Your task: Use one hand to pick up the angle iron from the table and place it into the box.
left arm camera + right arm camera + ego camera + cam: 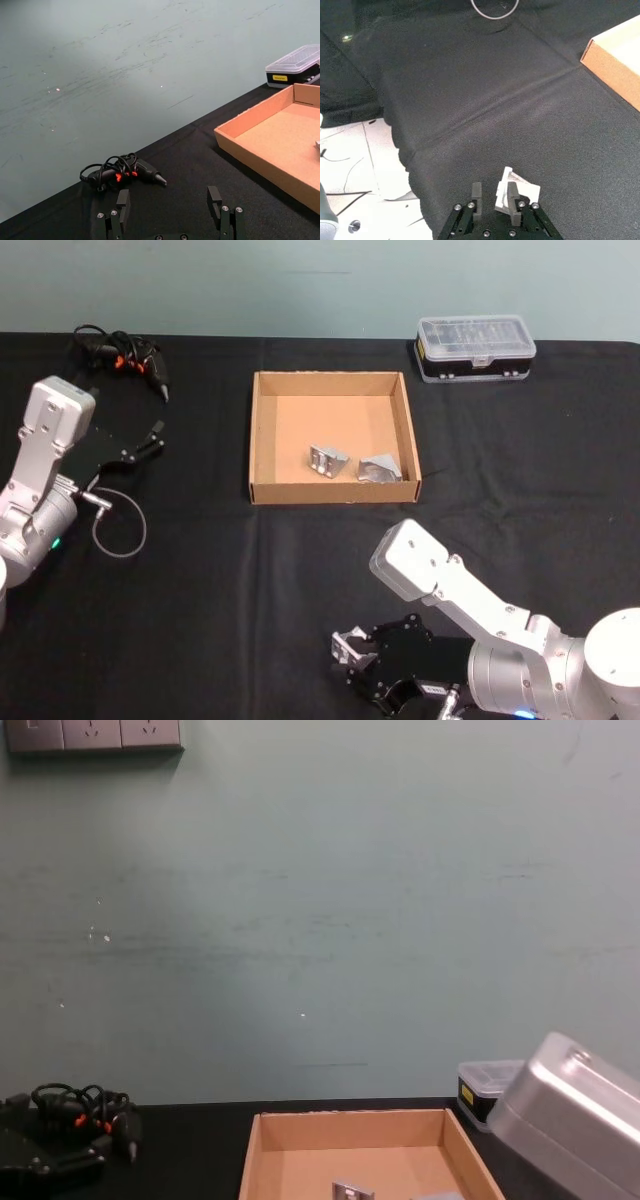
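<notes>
Near the table's front edge, my right gripper is closing on a small silver angle iron. The right wrist view has the iron's upright plate between the gripper's two black fingers, just over the black cloth. The tan cardboard box lies farther back at the table's middle, with two more angle irons lying in it. My left gripper rests open at the far left; between its fingers there is nothing.
A clear-lidded plastic case stands behind the box at the right. At the back left lies a black tool with a coiled cable. A thin grey cable loop lies by the left arm. The table's front edge is close to the right gripper.
</notes>
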Tool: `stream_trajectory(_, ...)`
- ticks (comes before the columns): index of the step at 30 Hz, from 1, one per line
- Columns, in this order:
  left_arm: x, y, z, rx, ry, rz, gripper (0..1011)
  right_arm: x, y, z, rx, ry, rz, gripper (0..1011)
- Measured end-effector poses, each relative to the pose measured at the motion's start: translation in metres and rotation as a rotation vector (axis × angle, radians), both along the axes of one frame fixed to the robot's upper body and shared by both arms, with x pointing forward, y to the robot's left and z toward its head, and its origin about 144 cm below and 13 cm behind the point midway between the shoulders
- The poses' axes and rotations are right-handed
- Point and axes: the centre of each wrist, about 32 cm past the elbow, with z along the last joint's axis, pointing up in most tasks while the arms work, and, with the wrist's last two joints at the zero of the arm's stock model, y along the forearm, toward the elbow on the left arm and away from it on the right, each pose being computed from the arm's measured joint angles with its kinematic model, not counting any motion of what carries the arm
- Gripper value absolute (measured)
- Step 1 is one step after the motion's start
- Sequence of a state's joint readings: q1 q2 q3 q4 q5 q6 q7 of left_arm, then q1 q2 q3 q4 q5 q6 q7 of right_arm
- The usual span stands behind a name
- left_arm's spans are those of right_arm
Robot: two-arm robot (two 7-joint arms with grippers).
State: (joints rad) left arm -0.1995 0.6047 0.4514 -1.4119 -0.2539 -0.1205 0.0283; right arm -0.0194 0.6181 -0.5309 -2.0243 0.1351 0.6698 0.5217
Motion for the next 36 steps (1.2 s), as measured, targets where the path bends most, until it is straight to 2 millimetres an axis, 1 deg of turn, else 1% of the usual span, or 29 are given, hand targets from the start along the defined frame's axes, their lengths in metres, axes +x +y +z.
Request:
stream_trajectory(1, 0.000, 0.000, 0.000, 0.000, 0.000, 0.000, 1011, 0.000, 0.000, 0.000, 0.000, 0.001, 0.001, 314)
stream_trajectory(2, 0.000, 0.000, 0.000, 0.000, 0.000, 0.000, 1011, 0.000, 0.000, 0.000, 0.000, 0.001, 0.001, 314)
stream_trajectory(3, 0.000, 0.000, 0.000, 0.000, 0.000, 0.000, 1011, 0.000, 0.000, -0.001, 0.000, 0.003, 0.004, 272)
stream_trajectory(4, 0.000, 0.000, 0.000, 0.000, 0.000, 0.000, 1011, 0.000, 0.000, -0.001, 0.000, 0.003, 0.004, 255)
stream_trajectory(6, 0.000, 0.000, 0.000, 0.000, 0.000, 0.000, 1011, 0.000, 0.000, -0.001, -0.001, 0.004, 0.007, 175)
stream_trajectory(8, 0.000, 0.000, 0.000, 0.000, 0.000, 0.000, 1011, -0.001, 0.001, -0.001, -0.002, 0.005, 0.009, 138)
stream_trajectory(9, 0.000, 0.000, 0.000, 0.000, 0.000, 0.000, 1011, -0.001, 0.001, -0.001, -0.002, 0.004, 0.010, 91)
stream_trajectory(10, 0.000, 0.000, 0.000, 0.000, 0.000, 0.000, 1011, -0.001, 0.001, -0.001, -0.001, 0.004, 0.010, 82)
stream_trajectory(22, 0.000, 0.000, 0.000, 0.000, 0.000, 0.000, 1011, -0.001, -0.002, 0.000, 0.001, -0.012, 0.003, 78)
stream_trajectory(27, 0.000, 0.000, 0.000, 0.000, 0.000, 0.000, 1011, -0.002, -0.008, 0.009, 0.026, -0.044, -0.022, 78)
stream_trajectory(36, 0.000, 0.000, 0.000, 0.000, 0.000, 0.000, 1011, -0.005, -0.023, 0.034, 0.094, -0.123, -0.063, 78)
